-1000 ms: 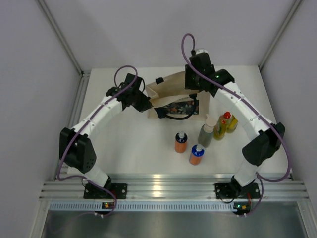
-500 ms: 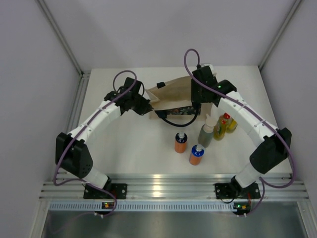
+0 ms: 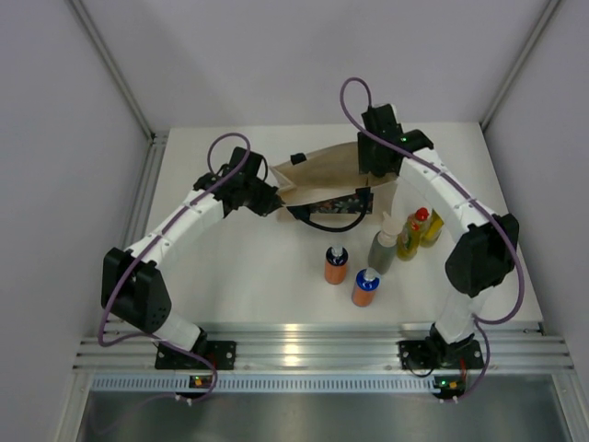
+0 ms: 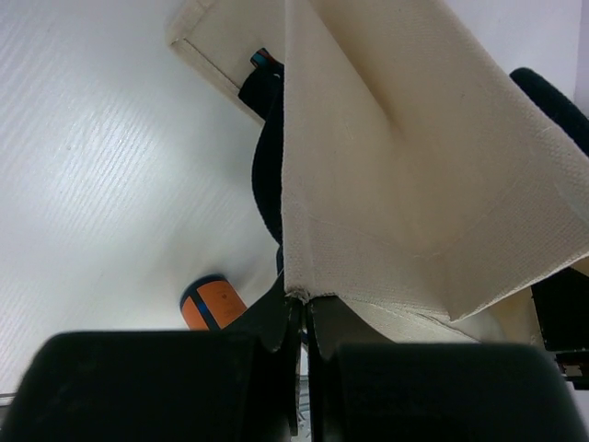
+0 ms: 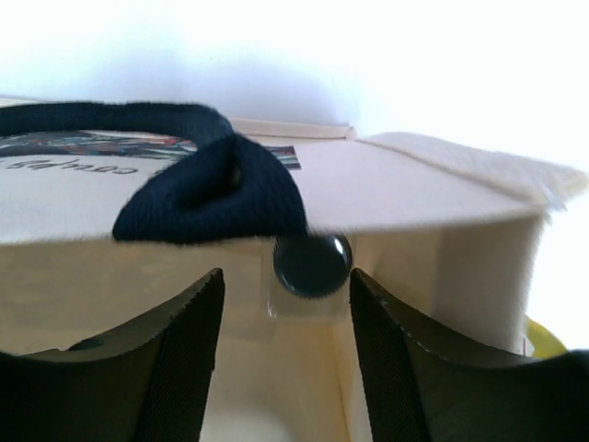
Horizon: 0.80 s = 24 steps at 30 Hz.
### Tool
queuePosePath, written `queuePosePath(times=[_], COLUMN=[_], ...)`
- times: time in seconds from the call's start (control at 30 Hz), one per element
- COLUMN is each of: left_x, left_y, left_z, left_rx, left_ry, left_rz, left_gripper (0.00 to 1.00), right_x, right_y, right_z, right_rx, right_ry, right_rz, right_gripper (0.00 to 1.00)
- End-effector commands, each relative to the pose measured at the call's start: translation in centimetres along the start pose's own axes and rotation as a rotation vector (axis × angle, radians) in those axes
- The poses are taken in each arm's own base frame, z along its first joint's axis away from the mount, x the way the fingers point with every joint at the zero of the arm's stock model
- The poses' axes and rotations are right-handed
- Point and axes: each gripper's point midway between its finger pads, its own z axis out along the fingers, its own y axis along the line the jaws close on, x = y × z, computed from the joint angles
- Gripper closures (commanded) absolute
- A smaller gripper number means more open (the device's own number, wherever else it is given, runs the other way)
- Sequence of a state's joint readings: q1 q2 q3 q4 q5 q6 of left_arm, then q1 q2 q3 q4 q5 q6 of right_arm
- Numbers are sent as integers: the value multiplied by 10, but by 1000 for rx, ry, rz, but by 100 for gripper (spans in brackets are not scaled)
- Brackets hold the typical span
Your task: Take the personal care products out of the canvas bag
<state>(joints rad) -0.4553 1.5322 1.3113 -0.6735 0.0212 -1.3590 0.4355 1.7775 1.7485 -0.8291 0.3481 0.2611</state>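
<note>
We see a beige rectangular canvas bag (image 3: 317,175) at the back of the white worktop (image 3: 239,267), our left fingers (image 4: 267,368) pinching its cloth edge, right fingers (image 5: 189,359) spread, seemingly at its mouth, two orange bottles (image 3: 336,265), a grey-green bottle (image 3: 382,250) and two yellow bottles (image 3: 411,236) standing out in front of it.

The canvas bag (image 5: 433,198) fills most of the frame, its pale inner wall facing the camera. A black handle (image 5: 198,189) loops across the upper left, folded over the rim. Behind it, at the upper left, runs a strip of the printed panel (image 5: 83,147) with script. A dark round bottle cap sits at centre. The jaws of the right gripper (image 5: 285,318) stand apart along the bottom, with the cap just above the gap. A yellow sliver (image 5: 543,339) shows at the lower right edge.
</note>
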Motion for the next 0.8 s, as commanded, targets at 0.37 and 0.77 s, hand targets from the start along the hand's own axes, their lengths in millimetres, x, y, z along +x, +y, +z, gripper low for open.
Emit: queuePosePath(times=[0.37, 0.77], left_x=[-8, -12], left_y=[17, -2], left_z=[0, -4], left_rx=[-61, -21], left_ry=[-43, -43], left_rz=[0, 34], left_gripper=[100, 100], right_x=[26, -15], right_y=[-12, 15], right_z=[63, 50], right_rx=[31, -111], right_ry=[133, 13], right_rz=[-101, -53], right_gripper=[41, 100])
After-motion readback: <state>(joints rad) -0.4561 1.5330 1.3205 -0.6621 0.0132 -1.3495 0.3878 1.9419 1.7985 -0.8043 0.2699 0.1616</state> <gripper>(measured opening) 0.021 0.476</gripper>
